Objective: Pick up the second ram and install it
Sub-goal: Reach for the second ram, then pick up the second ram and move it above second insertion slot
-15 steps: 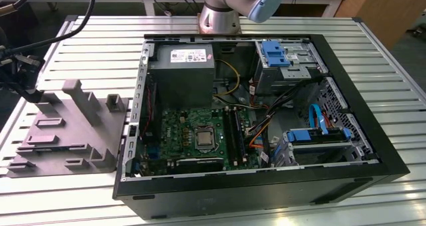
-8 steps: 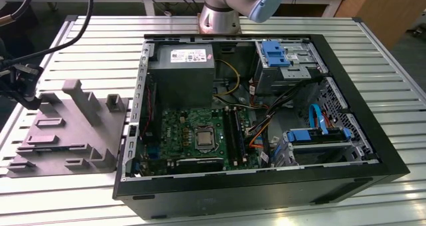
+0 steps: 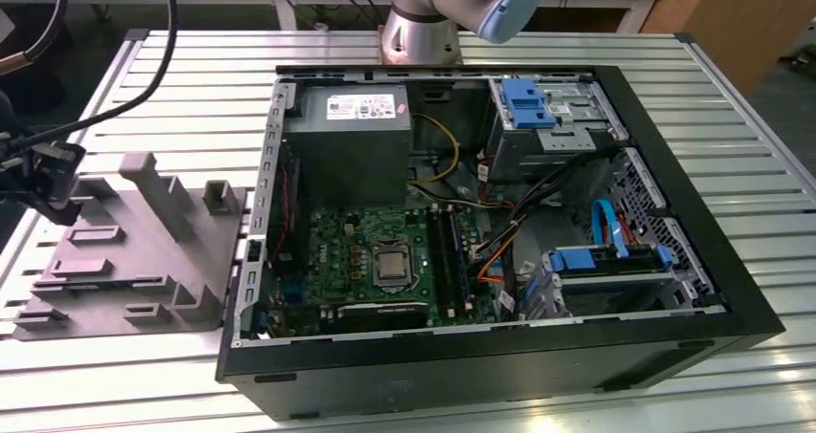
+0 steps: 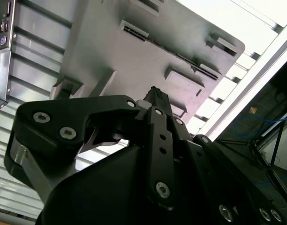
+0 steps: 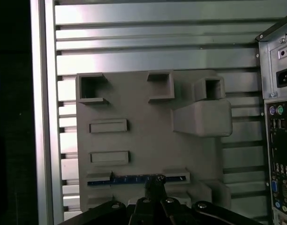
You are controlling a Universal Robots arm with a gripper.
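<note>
The second ram (image 5: 129, 179) is a thin blue stick lying on edge in a long slot of the grey holder block (image 5: 148, 140), seen in the first wrist view. My gripper (image 5: 155, 180) hovers above that slot, and its fingers (image 5: 144, 202) converge to one closed tip with nothing between them. In the second wrist view the closed tip (image 4: 155, 93) points at the holder block (image 4: 148, 51). In the exterior view the gripper (image 3: 57, 204) hangs over the holder block's (image 3: 128, 261) edge at the exterior view's left, away from the open computer case (image 3: 498, 357).
The open case holds a motherboard (image 3: 370, 261) with black memory slots (image 3: 446, 251), a power supply (image 3: 351, 137), drive bays (image 3: 548, 118) and loose cables. The case's rear panel (image 5: 277, 140) stands close beside the holder block. The ribbed metal table (image 3: 714, 98) surrounds both.
</note>
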